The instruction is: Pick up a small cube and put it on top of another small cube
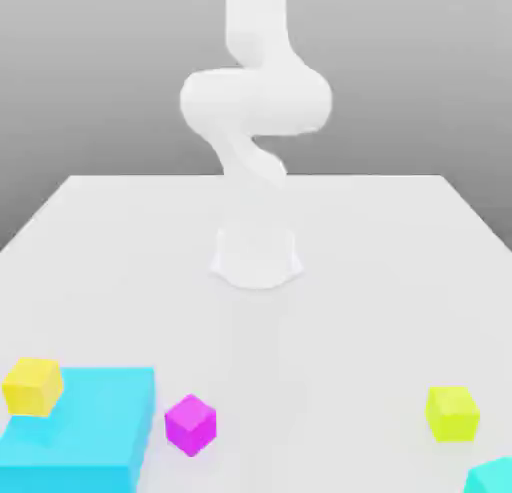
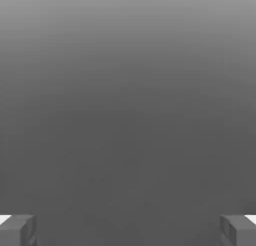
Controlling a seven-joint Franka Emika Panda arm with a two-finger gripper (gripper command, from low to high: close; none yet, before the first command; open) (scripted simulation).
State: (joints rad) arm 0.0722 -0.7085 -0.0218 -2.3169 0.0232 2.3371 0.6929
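The small lime cube sits on the white table near the front, at the exterior view's right. A magenta cube of about the same size stands near the front, left of centre. In the hand view my gripper is open, its two grey fingertips far apart with nothing between them and only a plain grey background beyond. The white arm rises from its base at mid-table and bends upward past the picture's top edge.
A large flat cyan block lies at the front left. A golden-yellow small cube is at its far-left corner; I cannot tell whether on it or beside it. Another cyan block's corner shows at the front right.
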